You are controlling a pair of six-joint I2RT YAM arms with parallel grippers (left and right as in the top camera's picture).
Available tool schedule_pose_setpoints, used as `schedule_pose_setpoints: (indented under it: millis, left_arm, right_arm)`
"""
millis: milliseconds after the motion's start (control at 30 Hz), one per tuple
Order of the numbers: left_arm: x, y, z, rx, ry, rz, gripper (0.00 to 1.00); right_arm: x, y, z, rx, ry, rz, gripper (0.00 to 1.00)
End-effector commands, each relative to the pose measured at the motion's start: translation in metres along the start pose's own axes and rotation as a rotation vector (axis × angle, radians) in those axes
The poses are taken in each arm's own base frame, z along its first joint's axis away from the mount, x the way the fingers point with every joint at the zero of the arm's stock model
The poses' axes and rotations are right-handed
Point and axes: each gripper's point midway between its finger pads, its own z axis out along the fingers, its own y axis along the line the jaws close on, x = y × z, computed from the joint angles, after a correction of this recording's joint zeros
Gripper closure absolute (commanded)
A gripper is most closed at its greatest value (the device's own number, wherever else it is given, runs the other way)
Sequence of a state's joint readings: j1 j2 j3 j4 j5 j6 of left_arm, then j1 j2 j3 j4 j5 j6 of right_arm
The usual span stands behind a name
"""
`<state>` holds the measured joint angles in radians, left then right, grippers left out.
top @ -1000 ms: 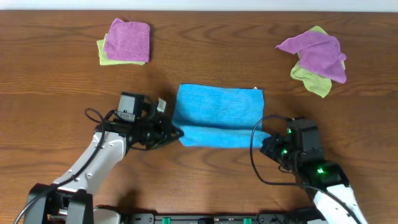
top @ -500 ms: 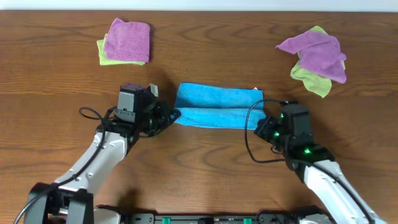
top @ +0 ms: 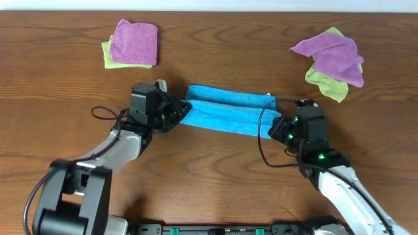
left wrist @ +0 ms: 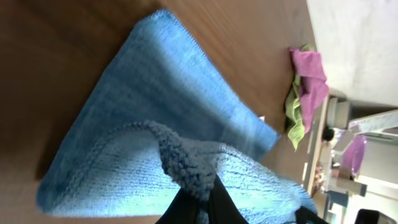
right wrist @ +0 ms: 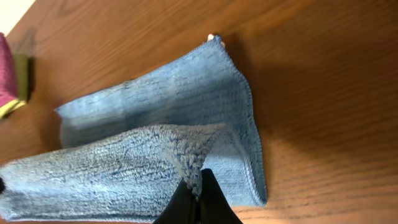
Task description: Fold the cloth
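The sky-blue cloth lies mid-table as a long strip, its near half lifted and carried over the far half. My left gripper is shut on the cloth's left near corner, seen pinched between the dark fingers in the left wrist view, cloth, gripper. My right gripper is shut on the right near corner; the right wrist view shows the cloth bunched at the gripper. A small white tag sticks out at the far right corner.
A folded purple-over-green cloth stack sits at the back left. A crumpled purple and green cloth pile lies at the back right. The table's back edge runs along the top.
Both grippers have carried the cloth's near edge away from me, over the far half. The visible blue area has narrowed from a wide rectangle to a thin strip.
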<state>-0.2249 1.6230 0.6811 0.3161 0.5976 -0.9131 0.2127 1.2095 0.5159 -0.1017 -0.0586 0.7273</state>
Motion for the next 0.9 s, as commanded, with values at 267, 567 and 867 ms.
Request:
schedule_pose_setpoints:
  millis: [267,567,867]
  left_arm:
    - [-0.041,0.010,0.015,-0.033,-0.132,-0.021,0.94]
    - [-0.055,0.013,0.038,-0.046,-0.135,0.003,0.94]
    - [-0.054,0.010,0.054,-0.048,-0.123,0.043,0.94]
  right_arm:
    - [-0.021,-0.021,0.026,0.118,-0.093,-0.074,0.99]
    - [-0.029,-0.027,0.034,0.150,-0.140,-0.097,0.99]
    - [-0.026,-0.036,0.050,0.181,-0.136,-0.116,0.99]
